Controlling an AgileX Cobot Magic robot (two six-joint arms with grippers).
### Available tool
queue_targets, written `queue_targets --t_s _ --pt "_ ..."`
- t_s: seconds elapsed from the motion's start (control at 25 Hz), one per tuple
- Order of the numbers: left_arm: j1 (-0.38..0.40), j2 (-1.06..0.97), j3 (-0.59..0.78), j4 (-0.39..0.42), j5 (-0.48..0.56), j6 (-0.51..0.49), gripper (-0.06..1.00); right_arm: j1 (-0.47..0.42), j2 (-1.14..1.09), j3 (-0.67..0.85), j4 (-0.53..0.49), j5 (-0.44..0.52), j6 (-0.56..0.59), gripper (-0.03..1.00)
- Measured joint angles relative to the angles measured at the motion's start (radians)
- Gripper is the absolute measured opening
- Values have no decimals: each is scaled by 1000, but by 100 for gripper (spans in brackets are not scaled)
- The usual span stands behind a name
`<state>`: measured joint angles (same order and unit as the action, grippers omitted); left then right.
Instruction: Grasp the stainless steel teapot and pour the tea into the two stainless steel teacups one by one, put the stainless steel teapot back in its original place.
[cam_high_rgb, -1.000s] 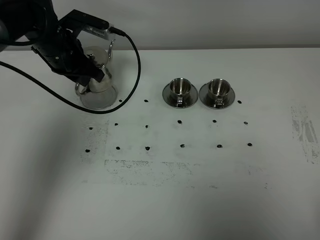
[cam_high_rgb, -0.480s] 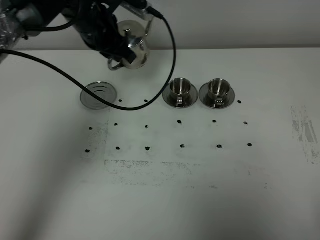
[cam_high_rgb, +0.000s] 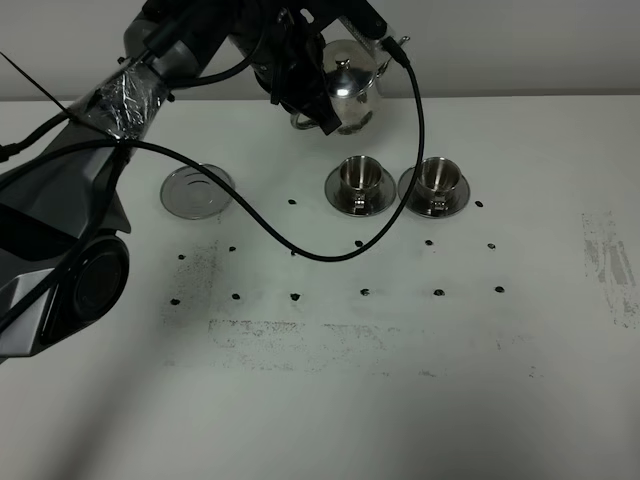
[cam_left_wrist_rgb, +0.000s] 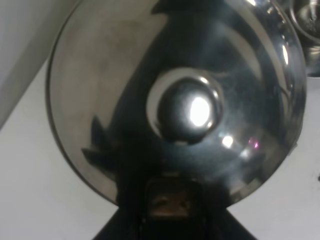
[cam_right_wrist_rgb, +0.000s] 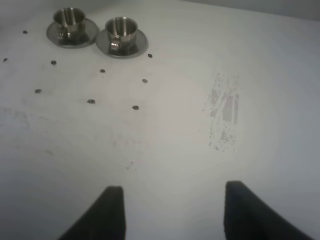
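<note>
Left gripper (cam_high_rgb: 305, 100) is clamped shut on the stainless steel teapot (cam_high_rgb: 350, 95), holding it up in the air just behind the teacup (cam_high_rgb: 358, 180) nearer the steel disc (cam_high_rgb: 197, 190). I'd line the spout (cam_high_rgb: 381, 68) over that cup's mouth first, then tip slowly so nothing splashes on the table (cam_high_rgb: 300, 380).

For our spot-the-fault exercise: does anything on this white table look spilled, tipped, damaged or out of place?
Nothing is spilled or tipped: both small shiny steel teacups stand upright on their saucers. The only oddity is the white table, with grey scuffed patches near its right edge and in the middle.
</note>
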<state>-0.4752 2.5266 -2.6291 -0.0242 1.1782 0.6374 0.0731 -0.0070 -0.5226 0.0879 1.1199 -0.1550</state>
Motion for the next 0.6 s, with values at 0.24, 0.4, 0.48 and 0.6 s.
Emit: queue_targets --t_s 0.24,0.4,0.48,0.6 --pt "-10 1 -2 55 -21 232 20 0 0 0 0 0 0 47" --pt "-10 1 -3 65 -50 383 20 0 0 0 0 0 0 47" --pt "-10 1 -3 65 -75 434 20 0 0 0 0 0 0 47" --pt "-10 1 -3 64 -115 482 20 0 0 0 0 0 0 47"
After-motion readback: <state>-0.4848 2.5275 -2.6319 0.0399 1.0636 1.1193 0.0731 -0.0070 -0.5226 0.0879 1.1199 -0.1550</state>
